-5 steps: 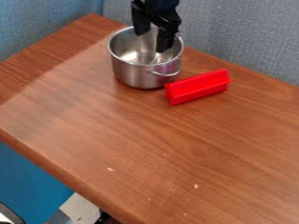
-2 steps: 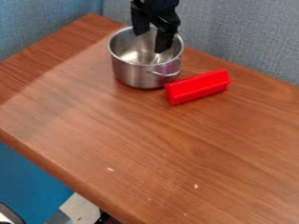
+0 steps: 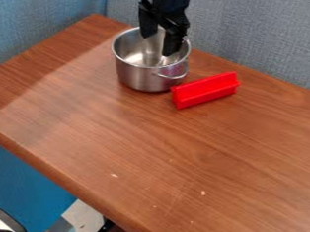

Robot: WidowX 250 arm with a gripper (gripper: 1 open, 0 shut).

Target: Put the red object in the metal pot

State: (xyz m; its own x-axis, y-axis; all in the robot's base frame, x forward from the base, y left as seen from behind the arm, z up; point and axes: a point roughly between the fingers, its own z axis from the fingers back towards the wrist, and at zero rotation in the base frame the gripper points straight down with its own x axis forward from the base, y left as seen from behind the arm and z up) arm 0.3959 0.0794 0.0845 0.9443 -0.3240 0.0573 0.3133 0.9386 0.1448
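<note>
Black claw (image 3: 160,41) over metal pot (image 3: 150,66), spread wide, nothing in its grip. Red block (image 3: 204,90) lies outside, beside the pot, on wooden table (image 3: 156,153).

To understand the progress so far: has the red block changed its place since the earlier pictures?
No. The red block lies in the same place on the table, just beside the metal pot.
</note>
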